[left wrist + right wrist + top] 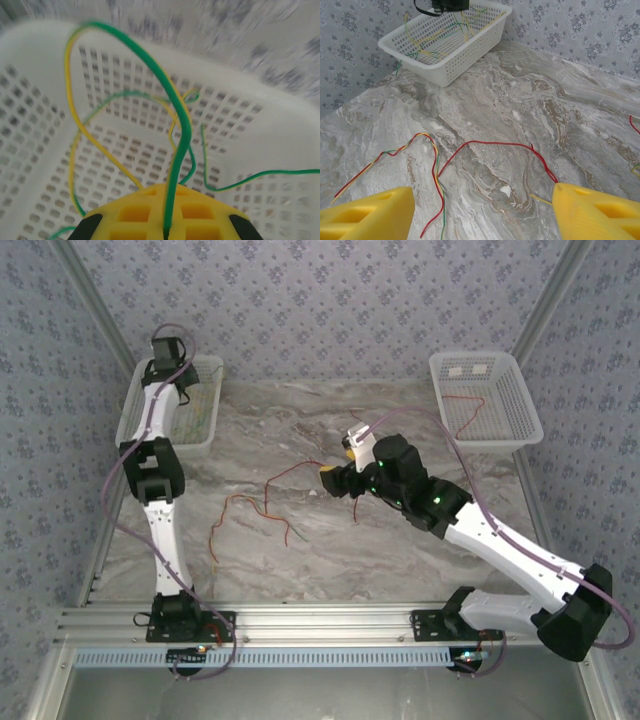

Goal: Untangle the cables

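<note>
Left gripper (167, 222) is closed on a green-and-yellow cable (173, 175), which rises from between the yellow fingers and arches over the left basket (35, 65). Its yellow side shows where it loops back down, and further green and yellow strands lie on the basket floor. Right gripper (482, 210) has its jaws wide apart with nothing between them, well above the table (530, 100). Ahead of it a red cable (495, 143) arcs across the marble between my two fingertips. Just to the left of that runs a twisted red, yellow and green bundle (436, 170). In the top view the right basket (520, 425) already holds one red strand (465, 405). I judge the step in hand to be sorting by colour: the left arm is depositing a separated green-and-yellow cable while the right arm lines up on the next one. For the next move, the left jaws should part only once the cable hangs inside the basket walls, so that it does not spring over the rim. The right gripper should descend on the red cable at a point well apart from the bundle, close fully on so thin a wire, and lift slowly. I cannot tell whether the red cable's near end is caught in the bundle.
</note>
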